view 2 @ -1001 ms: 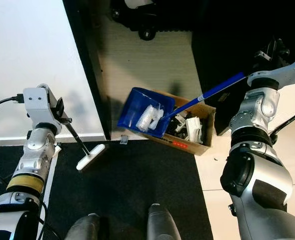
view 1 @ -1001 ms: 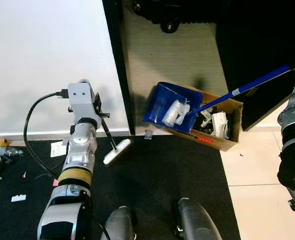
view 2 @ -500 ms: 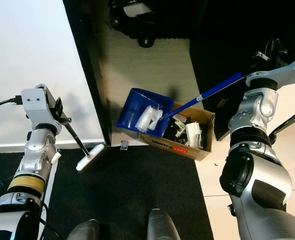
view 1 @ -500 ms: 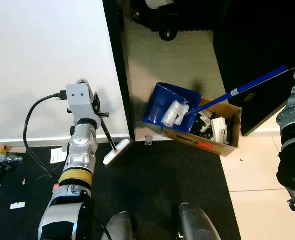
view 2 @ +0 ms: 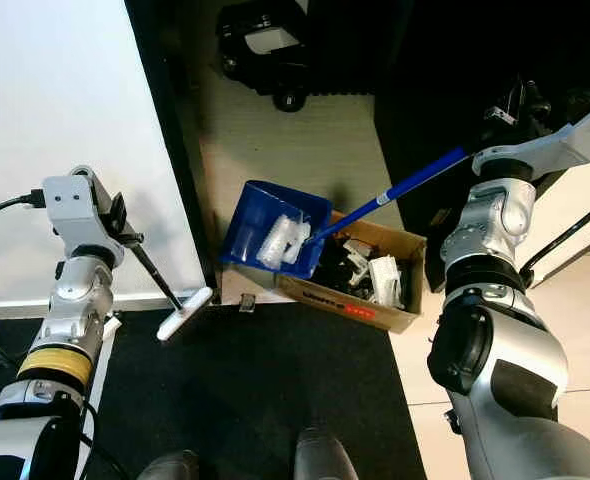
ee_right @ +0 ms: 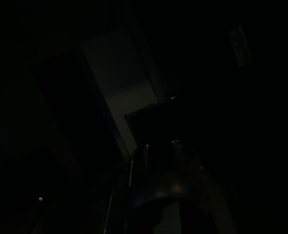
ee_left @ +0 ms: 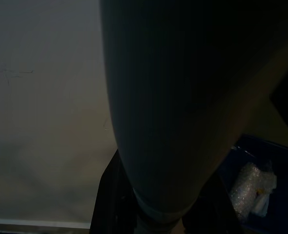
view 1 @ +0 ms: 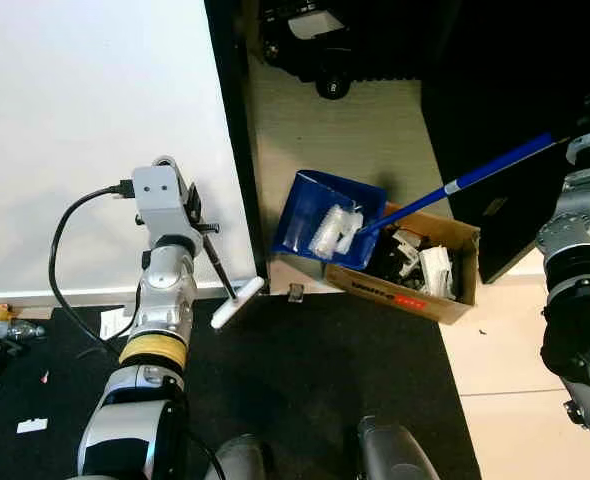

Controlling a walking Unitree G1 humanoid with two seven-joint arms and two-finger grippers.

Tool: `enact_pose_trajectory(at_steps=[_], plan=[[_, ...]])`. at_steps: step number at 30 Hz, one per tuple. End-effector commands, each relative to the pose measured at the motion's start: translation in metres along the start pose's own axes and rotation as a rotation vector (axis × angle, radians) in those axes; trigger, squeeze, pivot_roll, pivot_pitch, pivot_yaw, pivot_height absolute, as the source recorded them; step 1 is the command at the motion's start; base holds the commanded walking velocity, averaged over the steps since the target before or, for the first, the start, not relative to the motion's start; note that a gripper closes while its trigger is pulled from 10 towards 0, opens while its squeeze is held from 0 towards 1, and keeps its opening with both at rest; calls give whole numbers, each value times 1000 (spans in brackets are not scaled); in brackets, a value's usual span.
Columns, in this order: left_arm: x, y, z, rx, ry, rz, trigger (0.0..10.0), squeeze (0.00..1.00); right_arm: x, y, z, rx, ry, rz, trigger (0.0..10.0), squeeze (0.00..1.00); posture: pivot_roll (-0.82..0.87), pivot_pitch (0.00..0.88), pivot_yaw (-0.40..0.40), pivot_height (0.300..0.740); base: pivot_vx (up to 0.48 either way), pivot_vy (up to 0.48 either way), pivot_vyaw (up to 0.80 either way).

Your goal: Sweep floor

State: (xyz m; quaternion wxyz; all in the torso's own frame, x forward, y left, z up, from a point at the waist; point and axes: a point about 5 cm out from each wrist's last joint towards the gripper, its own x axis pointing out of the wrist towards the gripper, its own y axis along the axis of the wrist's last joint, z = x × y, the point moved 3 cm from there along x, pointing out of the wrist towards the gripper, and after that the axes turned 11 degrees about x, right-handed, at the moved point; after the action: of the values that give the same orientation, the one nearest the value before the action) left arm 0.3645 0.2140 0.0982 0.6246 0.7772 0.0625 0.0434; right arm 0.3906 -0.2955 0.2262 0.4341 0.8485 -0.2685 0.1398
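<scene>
Above the open cardboard box [view 1: 430,290], a blue dustpan [view 1: 327,217] hangs in the air, tilted, with its scoop side toward the dark vertical edge of the white wall panel [view 1: 85,140]. Some crumpled clear plastic [view 1: 335,230] lies inside the pan, and it looks the same as a pale lump in the left wrist view. The pan has a long blue handle [view 2: 395,190] that rises up to the right gripper [view 2: 505,105], which is at the top of the raised right arm; the handle ends at that gripper, but its fingers are dark against a dark background, so I cannot tell how far they are closed around it. The box stands on the beige floor, just beside a dark mat [view 1: 305,380], and it holds white and black scraps (too small to name). On the other side, the left gripper [view 1: 200,225] is held up in front of the wall panel, and a thin dark stick goes down from it to a small white brush head [view 1: 237,302], which sits low near the edge of the mat. The fingers look closed on the stick. More small litter [view 1: 0,320] lies on the mat at the far left. A black cable [view 1: 60,270] loops from the left wrist. The right wrist view is almost black.
</scene>
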Motion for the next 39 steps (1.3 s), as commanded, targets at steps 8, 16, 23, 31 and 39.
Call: enact_pose_trajectory(at_steps=[8, 16, 23, 31, 39], plan=[[0, 4, 0, -9, 15, 38, 10000, 0, 2, 9, 1, 10, -4, 52, 10000, 0, 3, 4, -14, 740, 480, 0, 0], [-3, 2, 3, -20, 12, 43, 10000, 0, 1, 8, 2, 6, -5, 47, 10000, 0, 3, 13, -16, 740, 240, 0, 0], [-8, -7, 5, -23, 11, 20, 10000, 0, -4, 2, 5, -1, -10, 19, 10000, 0, 3, 19, -17, 740, 0, 0, 0], [-9, -8, 5, -20, 5, 20, 10000, 0, -6, -1, 6, -1, -13, 10, 10000, 0, 5, 23, -15, 740, 0, 0, 0], [-9, -8, 6, -2, -5, 17, 10000, 0, -8, -2, 8, -4, -18, 9, 10000, 0, 5, 25, -15, 740, 0, 0, 0]])
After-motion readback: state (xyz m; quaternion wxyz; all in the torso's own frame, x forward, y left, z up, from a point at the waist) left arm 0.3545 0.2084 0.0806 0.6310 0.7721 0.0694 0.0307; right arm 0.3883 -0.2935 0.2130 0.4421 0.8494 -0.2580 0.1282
